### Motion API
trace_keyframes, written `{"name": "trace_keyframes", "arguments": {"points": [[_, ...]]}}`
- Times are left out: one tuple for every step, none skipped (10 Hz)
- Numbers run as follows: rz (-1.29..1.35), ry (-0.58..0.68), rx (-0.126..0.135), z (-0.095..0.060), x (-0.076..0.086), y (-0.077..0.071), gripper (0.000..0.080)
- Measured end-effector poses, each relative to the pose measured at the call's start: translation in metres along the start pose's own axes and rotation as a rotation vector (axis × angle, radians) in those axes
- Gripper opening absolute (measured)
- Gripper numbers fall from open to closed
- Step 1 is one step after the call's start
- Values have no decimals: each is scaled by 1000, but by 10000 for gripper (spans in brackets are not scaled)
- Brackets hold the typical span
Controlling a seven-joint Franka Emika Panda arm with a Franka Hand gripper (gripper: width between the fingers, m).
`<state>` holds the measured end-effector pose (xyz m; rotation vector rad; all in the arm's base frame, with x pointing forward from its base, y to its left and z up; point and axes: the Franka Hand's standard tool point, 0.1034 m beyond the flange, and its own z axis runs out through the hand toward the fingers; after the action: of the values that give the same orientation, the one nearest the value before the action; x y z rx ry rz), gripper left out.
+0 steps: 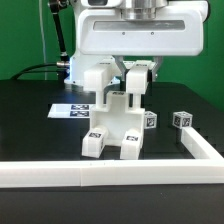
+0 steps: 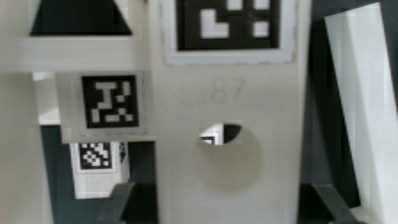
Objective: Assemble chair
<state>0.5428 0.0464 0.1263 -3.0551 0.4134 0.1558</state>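
The partly joined white chair [image 1: 114, 125] stands mid-table in the exterior view, with tagged blocky feet at the front. My gripper [image 1: 137, 82] comes down from above onto its level top piece [image 1: 137, 100]. In the wrist view that white panel [image 2: 222, 110], with a small round hole [image 2: 219, 135] and a tag above it, fills the space between my dark fingers [image 2: 139, 195]. The fingers sit tight against both of its sides, so the gripper [image 2: 228, 205] is shut on it. A tagged white part [image 2: 111, 100] lies beside the panel. A loose tagged cube [image 1: 181, 119] sits at the exterior view's right.
The marker board [image 1: 68, 110] lies flat behind the chair at the exterior view's left. A long low white border rail [image 1: 110, 173] runs along the front and turns up the right side [image 1: 203, 148]. The robot's base and cables are at the back.
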Motion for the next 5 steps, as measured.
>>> {"name": "trace_keyframes", "arguments": {"points": [[0,0,0,0,0,0,290],[-3,0,-1,1,0,1,290],[-6,2,-2,3,0,3,290],[-5,1,-3,4,0,3,290],[-5,2,-3,4,0,3,290]]}}
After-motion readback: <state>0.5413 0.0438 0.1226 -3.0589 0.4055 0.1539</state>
